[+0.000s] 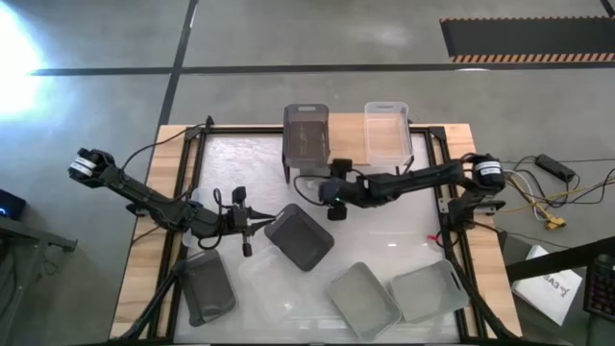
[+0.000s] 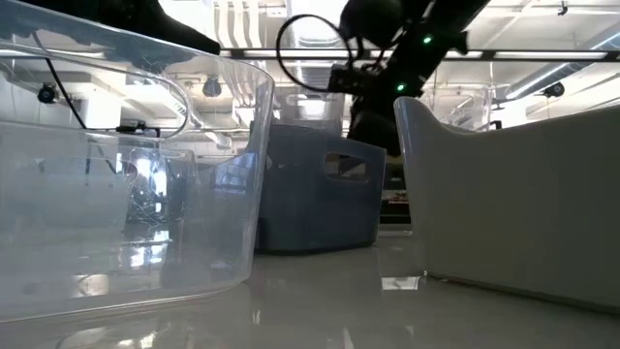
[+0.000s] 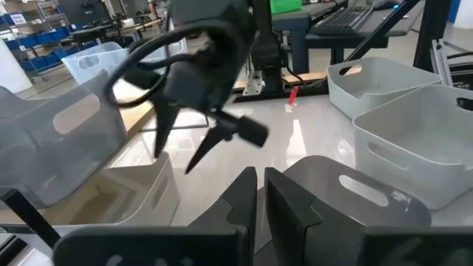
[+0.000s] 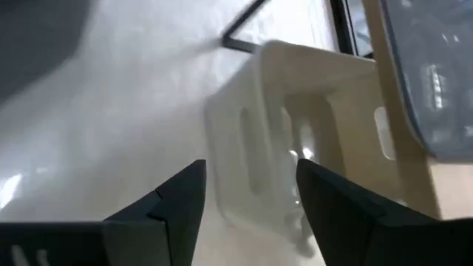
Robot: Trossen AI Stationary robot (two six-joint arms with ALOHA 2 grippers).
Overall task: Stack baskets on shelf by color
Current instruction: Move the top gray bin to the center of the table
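We see R gripper (image 1: 336, 206) jaws spread, empty, just below dark grey basket (image 1: 307, 134) on shelf (image 1: 420, 144). Clear basket (image 1: 388, 131) beside it. L gripper (image 1: 258, 224) jaws clenched, holding nothing, touching another dark basket (image 1: 300, 236) mid table (image 1: 144, 252).

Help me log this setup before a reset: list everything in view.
Dark grey baskets: three; one on the shelf, one mid-table, one front left.
Light grey baskets: three; two front right, side by side, one under the shelf.
Clear baskets: three; one on the shelf, one at the table's front, one under the left arm.
Shelf: one; far edge.
Table: one, wood-edged.
Cables: right of table.
Left gripper: shut, beside the mid-table basket.
Right gripper: open, before the shelf.
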